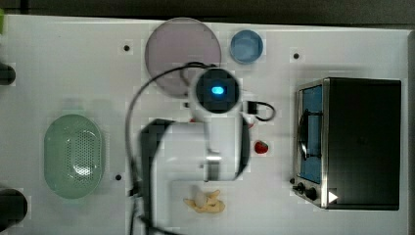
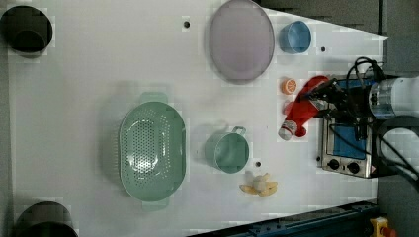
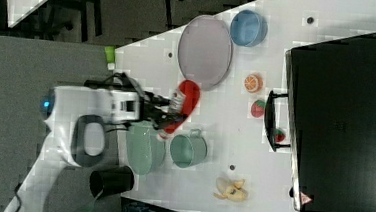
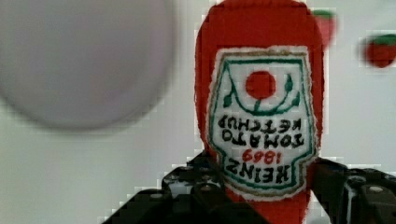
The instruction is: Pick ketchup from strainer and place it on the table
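At the near edge of the left view lies a peeled banana [image 2: 258,184] on the table [image 2: 74,98], and just beyond it stands the green cup [image 2: 227,151] with its handle turned to the far side. To the left view's left of the cup sits the strainer [image 2: 152,150], with nothing inside, so the bottle is already out of it. I judge that the carrying step is now going on and only the putting down remains.

Farther, at the left view's right, the gripper [image 2: 321,101] holds the ketchup [image 2: 302,108] in the air above the table, near the toaster oven [image 2: 348,148]. The bottle hangs tilted, with the white cap pointing toward the near side and the red body toward the far side. The wrist view shows the two black fingers [image 4: 345,186] partly apart and pressed on both sides of the bottle near its neck, with the label between them. Such a side grip probably keeps the slim bottle from slipping.

Beyond the bottle lies an orange slice [image 2: 288,86]. Farthest are the lilac plate [image 2: 241,40] and the blue bowl [image 2: 295,37], well apart from the strainer.
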Robot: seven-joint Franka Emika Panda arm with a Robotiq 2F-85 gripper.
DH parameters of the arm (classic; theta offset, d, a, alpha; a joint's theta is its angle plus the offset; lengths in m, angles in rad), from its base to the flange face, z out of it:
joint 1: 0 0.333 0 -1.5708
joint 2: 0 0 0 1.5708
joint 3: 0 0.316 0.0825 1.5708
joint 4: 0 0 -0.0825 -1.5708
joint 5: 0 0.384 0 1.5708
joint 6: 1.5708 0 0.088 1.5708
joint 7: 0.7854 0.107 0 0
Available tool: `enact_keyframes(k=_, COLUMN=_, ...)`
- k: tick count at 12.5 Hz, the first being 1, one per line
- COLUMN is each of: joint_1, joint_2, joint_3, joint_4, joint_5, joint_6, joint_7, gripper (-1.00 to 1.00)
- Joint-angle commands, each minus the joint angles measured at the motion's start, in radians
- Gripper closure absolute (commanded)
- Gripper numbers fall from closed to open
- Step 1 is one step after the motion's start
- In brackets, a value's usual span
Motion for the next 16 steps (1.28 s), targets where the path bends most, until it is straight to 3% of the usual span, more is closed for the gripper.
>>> enact_keyframes(k=1, joint_1=0.010, joint_2=0.029, joint_3=-0.038, joint_4=-0.027, joint_5=0.002, joint_6=0.036, joint_7=-0.062, gripper=-0.12)
enact_keyframes(k=4, joint_1=0.009, joint_2=0.107, joint_3=-0.060, joint_4=-0.077, joint_5=0.002, joint_6=0.096, joint_7=-0.062, gripper=-0.21)
enact_keyframes(k=8, joint_1=0.011, joint_2=0.163, joint_3=-0.057, joint_4=-0.126, joint_5=0.002, joint_6=0.218, joint_7=-0.062, gripper=-0.99)
enact_keyframes(k=12, joint_1=0.012, joint_2=0.025, joint_3=-0.038, joint_4=-0.042, joint_5=0.004, joint_6=0.097, joint_7=-0.057, gripper=-1.00)
enact_keyframes(k=16, joint_1=0.015, joint_2=-0.066, joint_3=-0.024, joint_4=0.153, joint_5=0.003, joint_6=-0.153, joint_7=-0.018, gripper=-1.00)
